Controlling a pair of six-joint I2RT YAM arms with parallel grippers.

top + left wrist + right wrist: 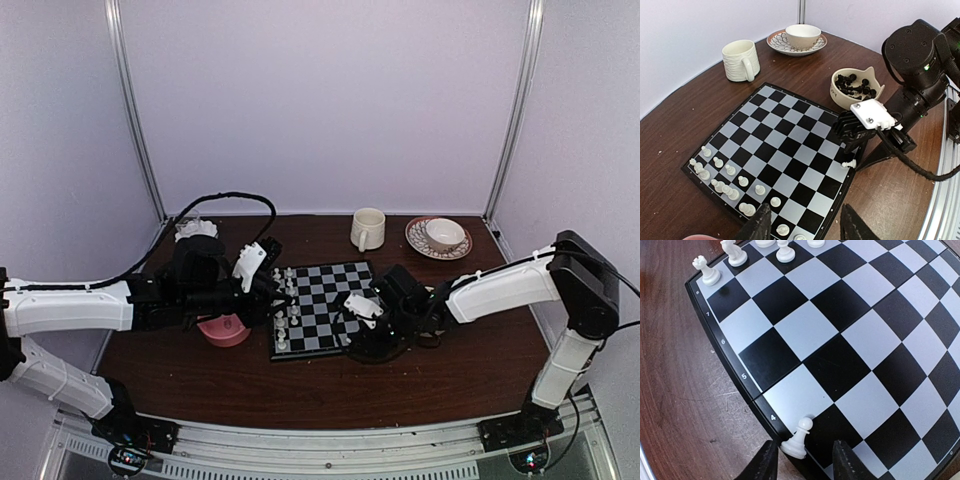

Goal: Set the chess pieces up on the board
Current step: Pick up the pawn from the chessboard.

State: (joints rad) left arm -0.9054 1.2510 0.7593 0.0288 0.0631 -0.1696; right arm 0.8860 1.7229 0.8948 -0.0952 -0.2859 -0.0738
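L hand point(804, 217) is seen released over the L-arm edge of the board point(785, 145): fingers apart, nothing btwn them, only the tips in shot. Just beside it a pink bowl point(223, 331) is partly covered by the L arm from above; contents can't be made out. White pcs point(725, 177) are stood in two rows along that side of the board. Types are too small to tell from above, though a rook point(705, 271) and a knight point(733, 252) are made out at one corner from the R wrist, w/ their neighbours cropped by the frame top.

At the opposite edge R hand point(805, 446) is held low w/ fingers spread, not clenched. A lone white pawn point(798, 434) is lying on its side btwn them at the very rim, near mark 4. A gap is seen on one side; contact on the other can't be judged.

Past the board, black pcs point(854, 85) are heaped in a cream bowl point(850, 102), hidden under the R arm from above. Farthest back on the bench point(675, 145), a ribbed mug point(740, 60) and a cup point(802, 34) on a patterned saucer point(777, 44) are set near the wall.
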